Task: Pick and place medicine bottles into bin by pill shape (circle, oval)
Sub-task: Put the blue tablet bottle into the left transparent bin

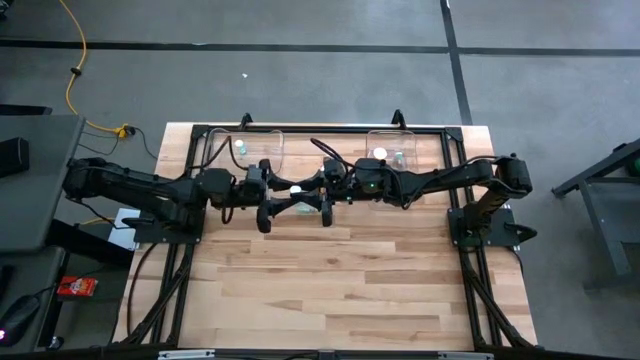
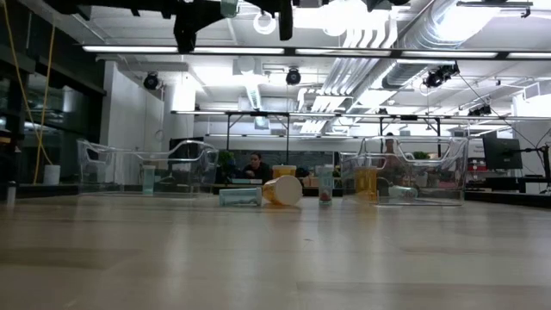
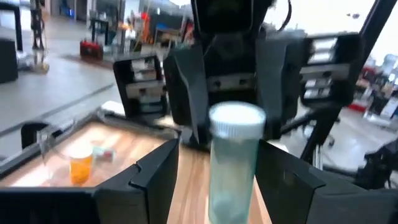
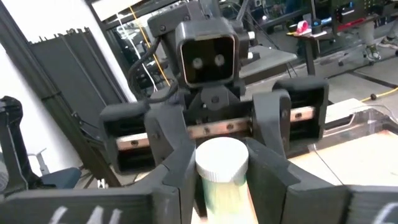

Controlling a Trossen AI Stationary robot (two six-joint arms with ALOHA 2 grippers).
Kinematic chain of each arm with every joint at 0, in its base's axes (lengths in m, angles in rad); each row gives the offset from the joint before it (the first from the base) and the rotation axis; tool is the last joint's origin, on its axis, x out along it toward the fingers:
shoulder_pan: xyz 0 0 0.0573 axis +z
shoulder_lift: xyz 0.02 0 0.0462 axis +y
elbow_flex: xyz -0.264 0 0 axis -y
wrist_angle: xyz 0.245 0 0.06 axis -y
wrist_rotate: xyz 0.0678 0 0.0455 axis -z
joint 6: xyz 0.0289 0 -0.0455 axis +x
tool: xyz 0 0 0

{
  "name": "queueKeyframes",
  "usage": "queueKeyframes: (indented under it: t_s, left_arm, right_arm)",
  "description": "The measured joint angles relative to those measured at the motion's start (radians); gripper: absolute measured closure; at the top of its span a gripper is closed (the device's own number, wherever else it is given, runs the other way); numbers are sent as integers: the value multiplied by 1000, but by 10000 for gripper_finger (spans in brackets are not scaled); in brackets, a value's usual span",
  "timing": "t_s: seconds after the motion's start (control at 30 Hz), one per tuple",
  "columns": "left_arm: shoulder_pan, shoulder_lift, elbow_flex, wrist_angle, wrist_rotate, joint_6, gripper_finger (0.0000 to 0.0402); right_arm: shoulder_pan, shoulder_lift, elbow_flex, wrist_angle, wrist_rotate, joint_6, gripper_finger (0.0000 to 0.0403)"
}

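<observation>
Wooden table (image 1: 340, 290), clear vial (image 3: 233, 163) seemingly gripped by only the right pincer above it

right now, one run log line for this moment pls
phase: mid-air handover | left gripper: part open around clear vial | right gripper: shut on the vial | bins: behind

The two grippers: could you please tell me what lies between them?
A white-capped medicine bottle, between the left gripper and the right gripper; both wrist views show it.

Pale matt wooden table (image 1: 330, 290); clear glossy plastic bins (image 2: 413, 164); white ribbed plastic cap (image 3: 236, 119)
</observation>
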Motion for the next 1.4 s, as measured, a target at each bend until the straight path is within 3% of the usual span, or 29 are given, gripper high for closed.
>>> queueKeyframes:
  t_s: [0.53,0.93,1.4]
  left_arm:
    - [32,24,11,62,53,-62,214]
    - [32,24,11,55,60,-63,282]
    - [32,24,11,56,76,-60,296]
  right_arm:
    - [-1,0,0,24,-8,-20,302]
    - [-1,0,0,17,-1,-24,302]
    - [-1,0,0,18,-11,-20,299]
